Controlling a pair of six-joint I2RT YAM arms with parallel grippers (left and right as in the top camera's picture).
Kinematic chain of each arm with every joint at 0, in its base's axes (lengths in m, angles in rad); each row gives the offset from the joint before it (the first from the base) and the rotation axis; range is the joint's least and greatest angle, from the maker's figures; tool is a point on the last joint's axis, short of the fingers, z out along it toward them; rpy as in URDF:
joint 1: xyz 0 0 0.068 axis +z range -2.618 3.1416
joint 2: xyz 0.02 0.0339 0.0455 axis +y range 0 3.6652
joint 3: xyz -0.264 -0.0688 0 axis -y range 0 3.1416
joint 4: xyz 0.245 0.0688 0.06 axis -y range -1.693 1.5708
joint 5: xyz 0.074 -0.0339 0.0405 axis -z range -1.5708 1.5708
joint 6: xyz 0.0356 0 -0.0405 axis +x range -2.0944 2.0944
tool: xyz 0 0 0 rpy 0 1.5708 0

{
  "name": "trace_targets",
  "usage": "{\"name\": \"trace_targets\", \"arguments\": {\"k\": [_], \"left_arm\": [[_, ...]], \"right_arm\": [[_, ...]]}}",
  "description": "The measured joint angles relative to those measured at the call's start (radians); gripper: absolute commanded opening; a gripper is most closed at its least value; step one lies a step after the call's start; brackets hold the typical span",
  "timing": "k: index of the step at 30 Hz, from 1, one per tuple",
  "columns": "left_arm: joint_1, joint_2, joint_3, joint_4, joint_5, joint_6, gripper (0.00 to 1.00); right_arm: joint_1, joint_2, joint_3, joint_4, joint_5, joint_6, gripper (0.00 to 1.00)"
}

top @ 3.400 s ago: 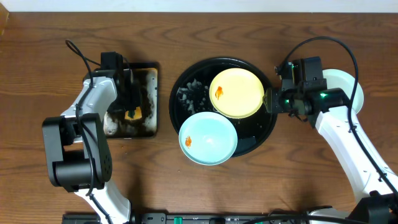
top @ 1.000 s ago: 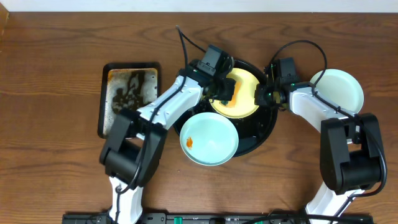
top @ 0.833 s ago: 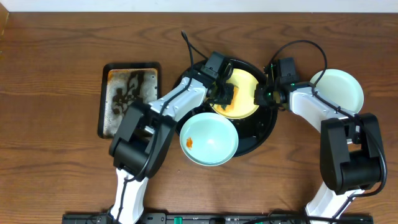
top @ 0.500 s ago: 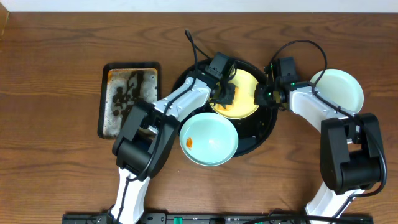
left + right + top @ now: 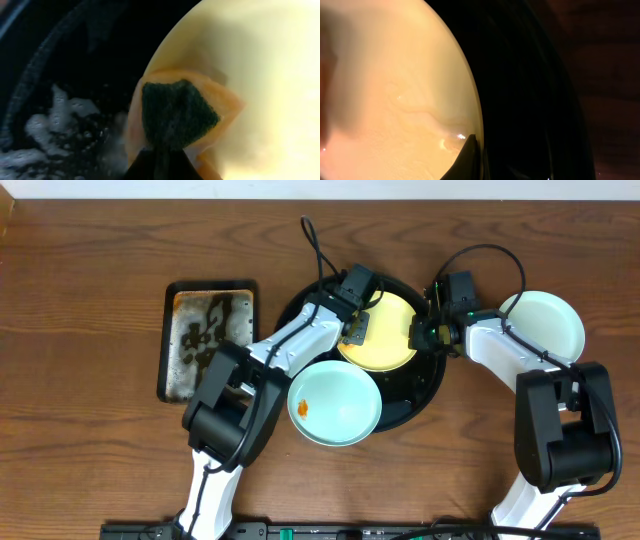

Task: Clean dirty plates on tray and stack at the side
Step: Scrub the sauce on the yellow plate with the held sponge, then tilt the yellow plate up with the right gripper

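Nearest us, a blue-green plate [image 5: 335, 402] with an orange smear [image 5: 304, 408] sits over the round black tray's [image 5: 412, 387] front rim. Behind it on the tray, left fingers [image 5: 160, 167] are clenched on a sponge [image 5: 175, 115] pressed to the yellow plate's [image 5: 388, 338] left side, and right fingers [image 5: 465, 162] are pinching its right rim. A second blue-green plate [image 5: 545, 325] sits on the tabletop [image 5: 80, 440] right of the tray, with a stained rectangular tray [image 5: 205, 345] well left.

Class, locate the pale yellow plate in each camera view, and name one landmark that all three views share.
Overhead: the yellow plate is in the upper middle, on the black tray.
Left wrist: the yellow plate fills the right side, with the sponge at its left edge.
Right wrist: the yellow plate fills the left side.
Shared landmark: the black tray, dark beside the plate.
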Motion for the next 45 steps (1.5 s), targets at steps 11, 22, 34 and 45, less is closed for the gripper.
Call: {"name": "trace_targets", "arguments": {"k": [11,22,34,45], "left_arm": [[-0.024,0.026,0.056,-0.116,-0.166,0.026,0.08],[-0.024,0.007,0.057,-0.143,-0.206,0.021,0.08],[0.080,-0.053,0.052,-0.210,-0.259,-0.026,0.08],[0.095,-0.053,0.049,-0.205,0.060,-0.040,0.08]], "right_arm": [[0.020,0.000,0.003,-0.016,-0.042,0.007,0.01],[0.024,0.000,0.003,-0.017,-0.063,0.010,0.01],[0.011,-0.003,0.004,-0.033,-0.011,0.005,0.01],[0.018,-0.199,0.004,-0.105,0.194,-0.164,0.01]]}}
